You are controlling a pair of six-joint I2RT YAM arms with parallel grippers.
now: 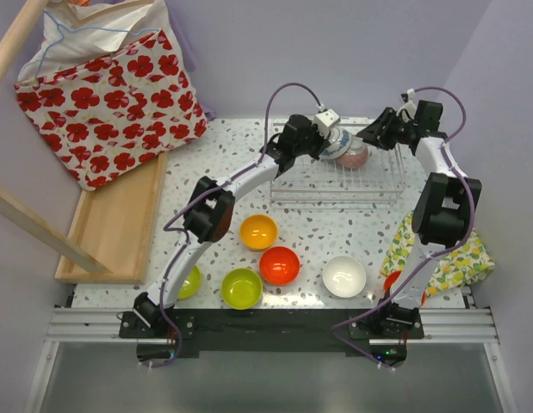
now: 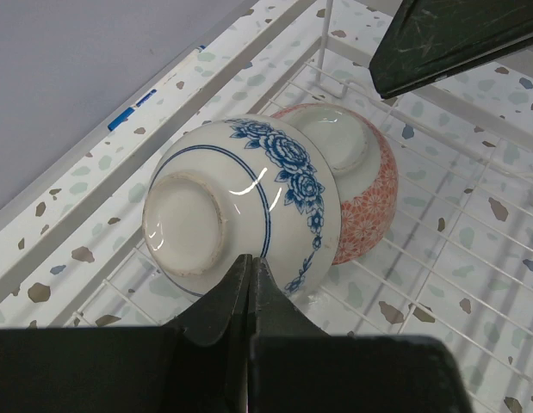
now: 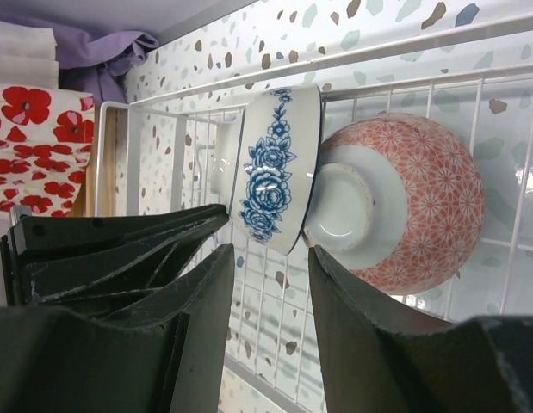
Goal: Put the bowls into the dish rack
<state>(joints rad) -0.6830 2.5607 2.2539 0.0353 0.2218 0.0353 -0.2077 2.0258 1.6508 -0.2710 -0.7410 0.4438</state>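
Left gripper point(image 2: 251, 274) fingers pressed together, holding nothing, tips at the outer wall of the blue-patterned bowl point(image 2: 249, 202). That bowl stands on edge in the dish rack point(image 2: 438, 249), leaning on the red-patterned bowl point(image 2: 369, 202). Right gripper point(image 3: 268, 280) jaws spread, empty, just short of both; orange-yellow bowl point(image 1: 258, 231), red-orange bowl point(image 1: 280, 265), lime green bowl point(image 1: 241, 288) and white bowl point(image 1: 344, 276) sit on the table point(image 1: 335, 228).

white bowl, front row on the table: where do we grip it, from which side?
Grip the rim of the white bowl from straight above, one finger inside, one outside. It sits mouth up, with a low round wall, so only the rim offers a pinch. Probably take the far arc: bare table lies behind it, while the red-orange bowl sits close on its left.
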